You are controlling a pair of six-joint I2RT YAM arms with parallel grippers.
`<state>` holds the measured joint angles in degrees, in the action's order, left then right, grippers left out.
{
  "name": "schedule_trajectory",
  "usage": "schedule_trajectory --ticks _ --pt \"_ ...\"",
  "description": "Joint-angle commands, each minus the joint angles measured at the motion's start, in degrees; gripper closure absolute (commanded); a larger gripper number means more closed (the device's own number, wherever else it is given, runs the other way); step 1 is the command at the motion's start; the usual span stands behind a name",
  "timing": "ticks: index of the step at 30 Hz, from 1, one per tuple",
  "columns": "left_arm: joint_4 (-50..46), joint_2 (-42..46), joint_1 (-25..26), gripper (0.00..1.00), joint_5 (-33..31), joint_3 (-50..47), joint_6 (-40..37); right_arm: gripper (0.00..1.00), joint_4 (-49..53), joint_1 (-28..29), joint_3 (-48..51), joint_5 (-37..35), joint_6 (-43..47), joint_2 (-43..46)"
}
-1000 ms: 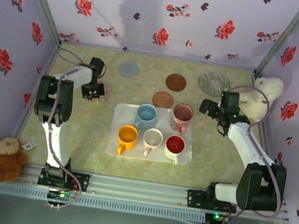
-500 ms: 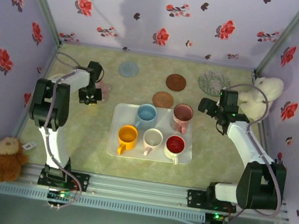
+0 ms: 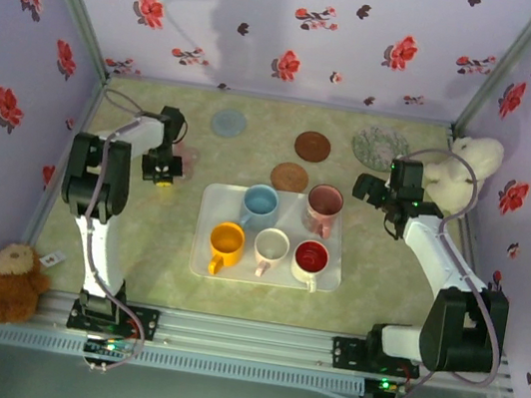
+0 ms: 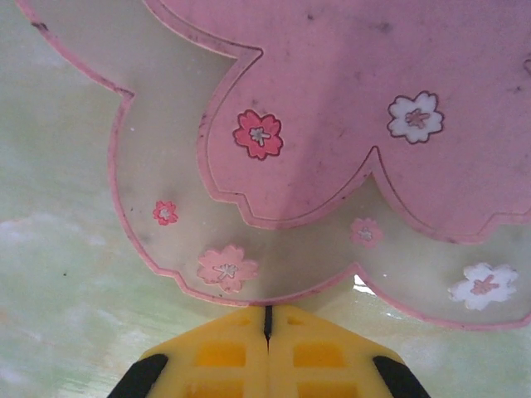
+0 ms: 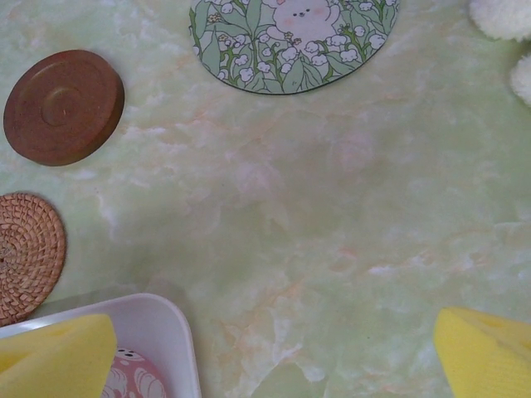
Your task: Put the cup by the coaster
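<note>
Five cups stand on a white tray: blue, pink patterned, yellow, white and red-lined. A pink flower-shaped coaster lies at the left of the table, also seen from above. My left gripper is shut, its yellow fingertips pinching the coaster's near edge between them. My right gripper hovers open beside the pink cup, over bare table, with the tray's corner under its left finger.
More coasters lie at the back: grey-blue, dark brown, woven and a green printed round one. A white plush sits at the back right, a brown teddy at the front left.
My left gripper has shifted slightly back toward me and sits at the pink coaster's near edge. The right arm has barely moved.
</note>
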<state>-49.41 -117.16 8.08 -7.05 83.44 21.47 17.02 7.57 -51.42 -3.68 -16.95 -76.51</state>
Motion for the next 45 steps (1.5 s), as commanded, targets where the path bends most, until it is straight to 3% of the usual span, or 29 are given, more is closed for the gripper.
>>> schedule_trajectory --ticks 1,12,22,30,34,45 --pt "3.7 -3.6 -1.0 1.00 -1.7 3.2 -2.1 0.01 -0.1 0.4 -1.9 -1.2 0.0 0.5" --pt "3.9 -2.2 -1.0 1.00 -1.3 2.2 -0.9 0.01 0.6 0.5 -1.9 -1.4 0.3 0.9" --pt "2.1 10.4 -0.8 1.00 -0.7 -3.0 0.2 0.01 0.3 0.6 -1.7 -0.8 0.2 0.6" --pt "14.4 17.4 0.5 1.00 9.1 -1.9 -3.1 0.01 -0.2 0.6 -3.5 3.6 0.1 0.4" --pt "19.2 14.7 2.1 1.00 12.1 1.2 -5.4 0.01 -0.3 0.6 -4.3 4.5 -0.6 1.2" --pt "24.5 -4.2 6.7 1.00 16.5 16.3 -5.8 0.01 -1.4 0.6 -5.5 2.7 -0.7 1.7"
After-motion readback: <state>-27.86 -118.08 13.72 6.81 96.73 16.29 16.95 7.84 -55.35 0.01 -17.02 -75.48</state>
